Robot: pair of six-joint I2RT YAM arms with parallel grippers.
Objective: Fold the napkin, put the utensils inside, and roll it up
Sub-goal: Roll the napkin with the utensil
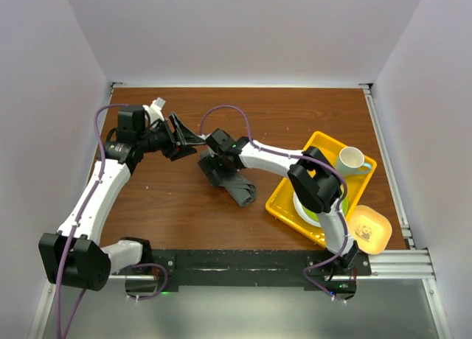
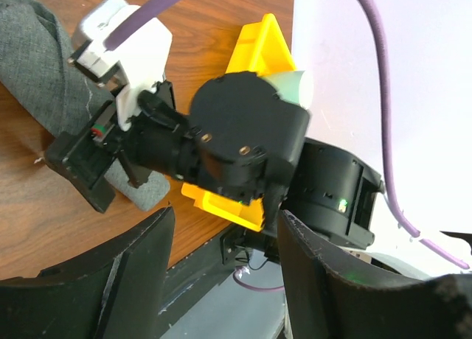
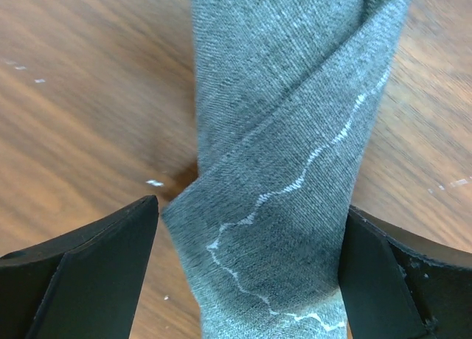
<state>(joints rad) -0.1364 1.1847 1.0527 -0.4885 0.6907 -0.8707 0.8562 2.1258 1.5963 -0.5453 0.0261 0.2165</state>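
Observation:
The dark grey napkin lies rolled into a short bundle at the middle of the table, slanting toward the near right. My right gripper is over its far end. In the right wrist view the napkin with its pale stitched line lies between the open jaws of the right gripper; the right finger touches the cloth and the left one stands apart. My left gripper hovers open and empty just left of the right wrist, and it shows in its own view. The napkin also shows there. No utensils are visible.
A yellow tray at the right holds a white mug and a green plate, mostly hidden by the right arm. A small yellow dish sits near the front right. The tray also shows in the left wrist view.

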